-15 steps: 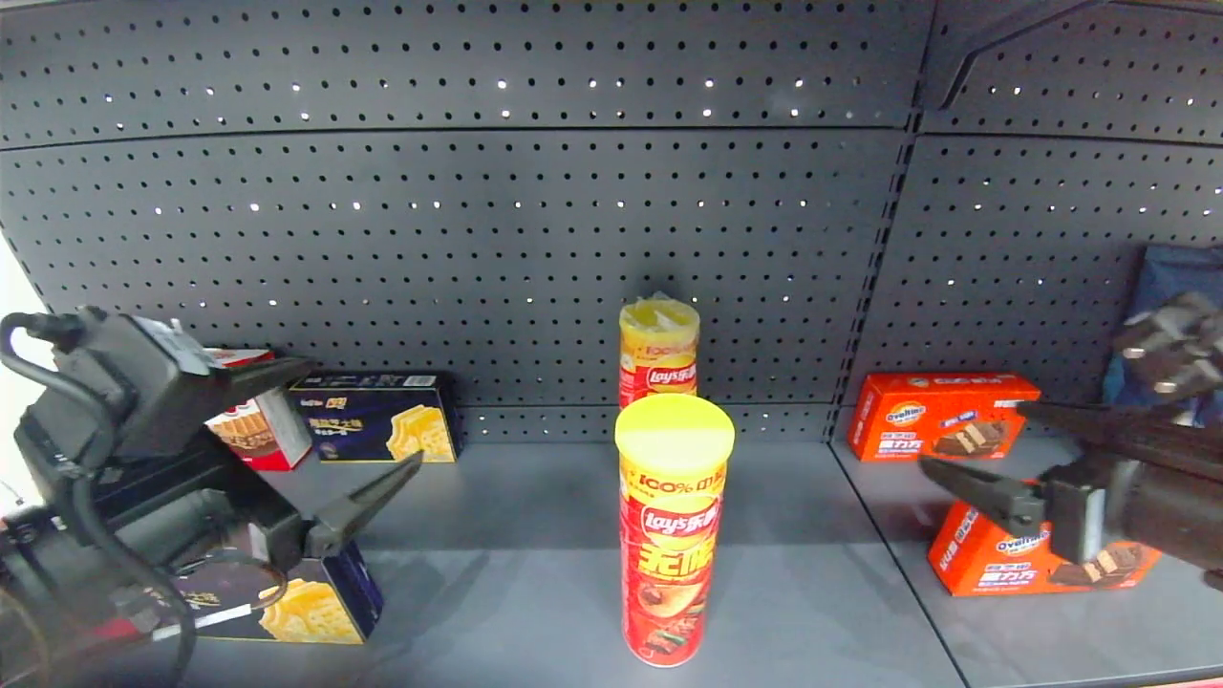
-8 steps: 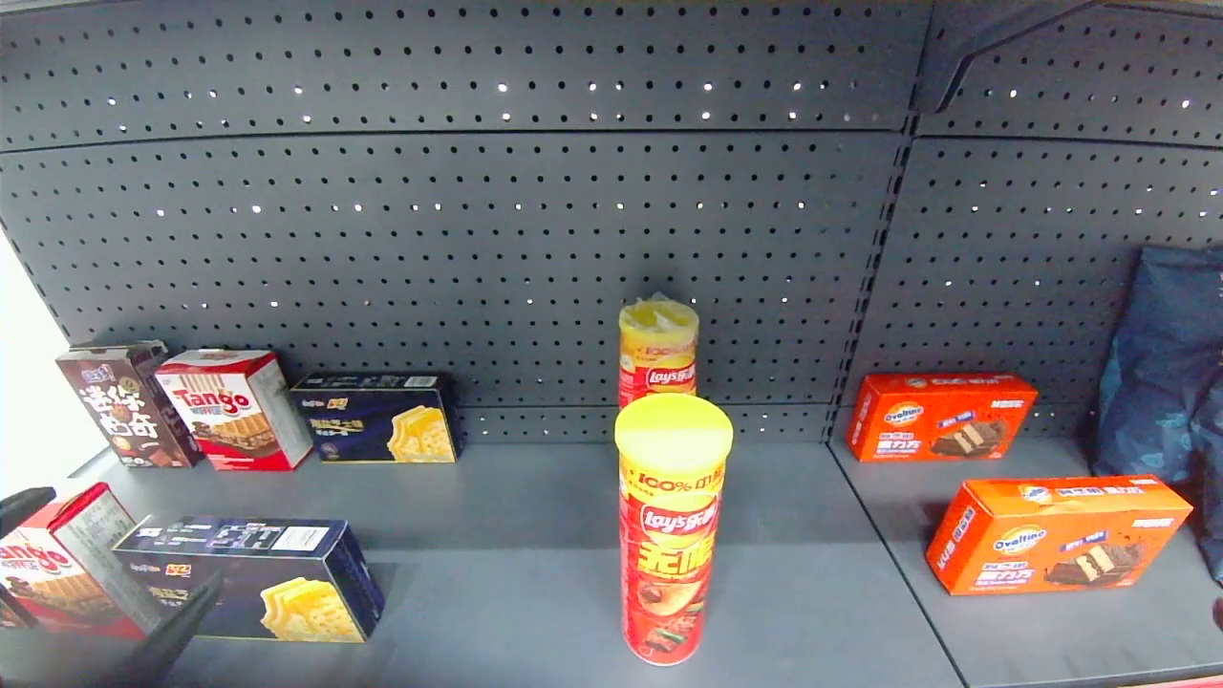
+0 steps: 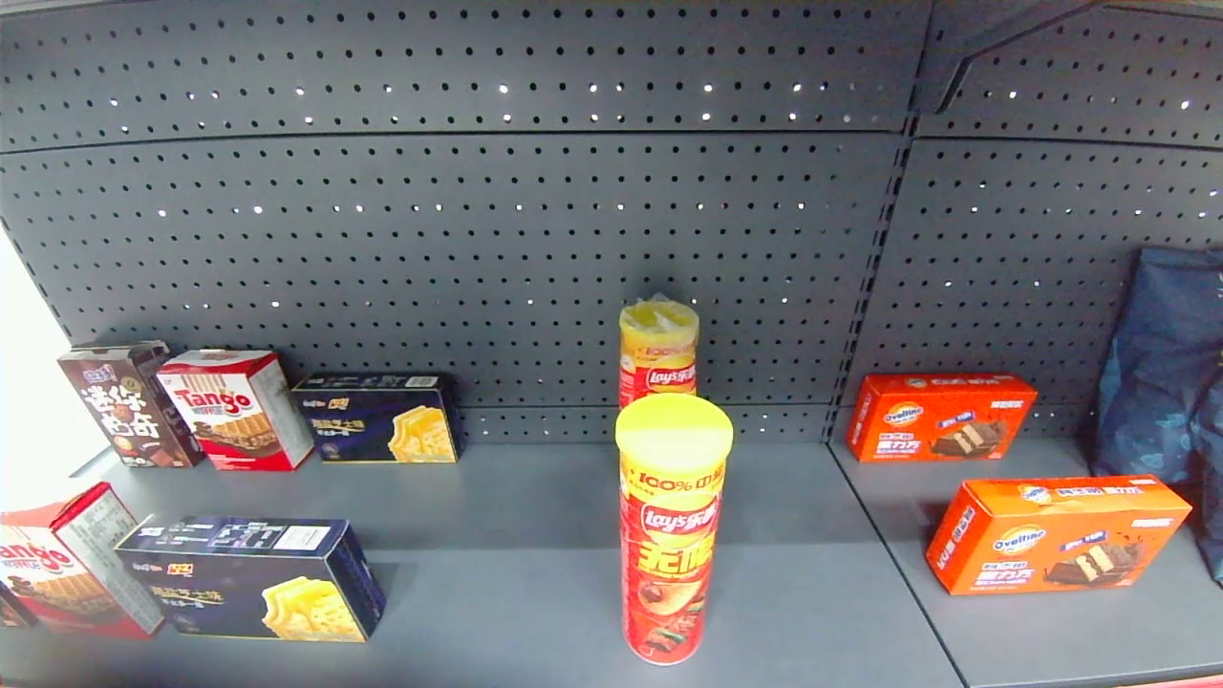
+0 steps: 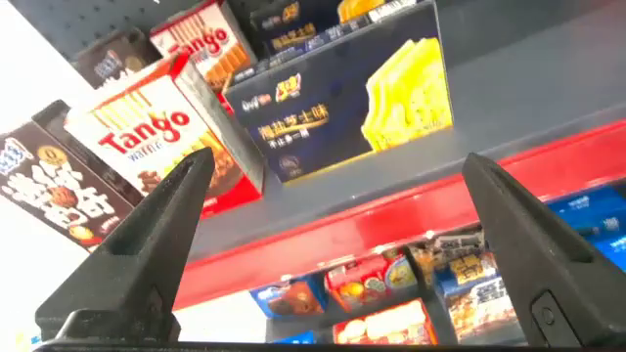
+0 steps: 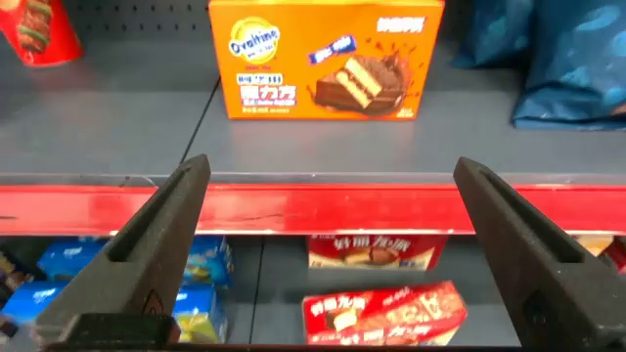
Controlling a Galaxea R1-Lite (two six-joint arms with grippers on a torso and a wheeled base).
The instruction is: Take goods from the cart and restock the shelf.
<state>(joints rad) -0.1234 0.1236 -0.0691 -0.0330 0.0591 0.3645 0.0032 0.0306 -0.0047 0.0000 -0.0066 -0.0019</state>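
Note:
On the grey shelf (image 3: 535, 506) a tall red chips can (image 3: 673, 535) with a yellow lid stands at the front, a second can (image 3: 658, 352) behind it. A navy cracker box (image 3: 256, 577) lies at the front left and an orange chocolate box (image 3: 1051, 535) at the front right. My left gripper (image 4: 337, 164) is open and holds nothing, out in front of the shelf's red edge strip (image 4: 391, 210), facing the navy cracker box (image 4: 342, 98). My right gripper (image 5: 331, 168) is open with nothing in it, in front of the red edge strip (image 5: 313, 207), facing the orange chocolate box (image 5: 326, 59).
Red wafer boxes (image 3: 234, 409) and a brown box (image 3: 124, 401) stand at the left, with another navy box (image 3: 382, 418) and another orange box (image 3: 941, 416) at the back. Blue bags (image 3: 1161, 363) lean at the far right. A lower shelf holds several packs (image 5: 381, 313).
Both arms have drawn back out of the head view. A second ago both open grippers hung over the shelf; half a second ago only the left fingertips showed at the bottom left.

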